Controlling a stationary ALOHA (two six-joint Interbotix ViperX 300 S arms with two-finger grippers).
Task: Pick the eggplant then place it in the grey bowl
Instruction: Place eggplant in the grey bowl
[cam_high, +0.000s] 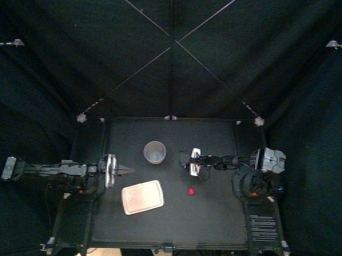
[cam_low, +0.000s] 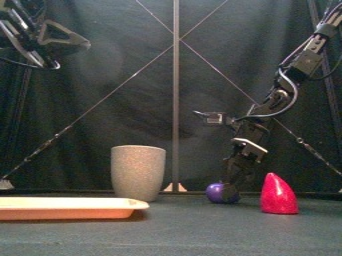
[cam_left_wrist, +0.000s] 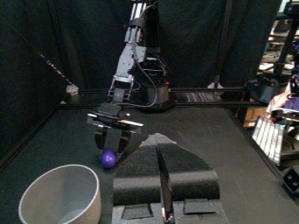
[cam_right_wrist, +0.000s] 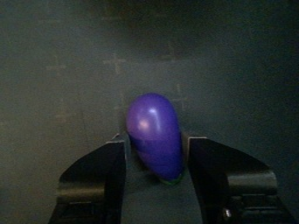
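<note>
The purple eggplant (cam_right_wrist: 156, 131) lies on the black table, right of middle (cam_low: 219, 192) (cam_high: 198, 171). My right gripper (cam_right_wrist: 158, 171) is lowered over it and open, one jaw on each side of the eggplant, close to its flanks; in the front view the right gripper (cam_low: 231, 180) reaches down to table level. The tall grey speckled cup (cam_low: 138, 172) (cam_high: 156, 152) stands upright to the left, empty as far as the left wrist view shows (cam_left_wrist: 61, 197). My left gripper (cam_left_wrist: 162, 147) rests at the left (cam_high: 112, 172), shut and empty.
A red pointed toy (cam_low: 278, 194) (cam_high: 194, 190) stands just in front and right of the eggplant. The flat pink tray (cam_high: 143, 197) (cam_low: 67, 207) lies at the front left, nothing on it.
</note>
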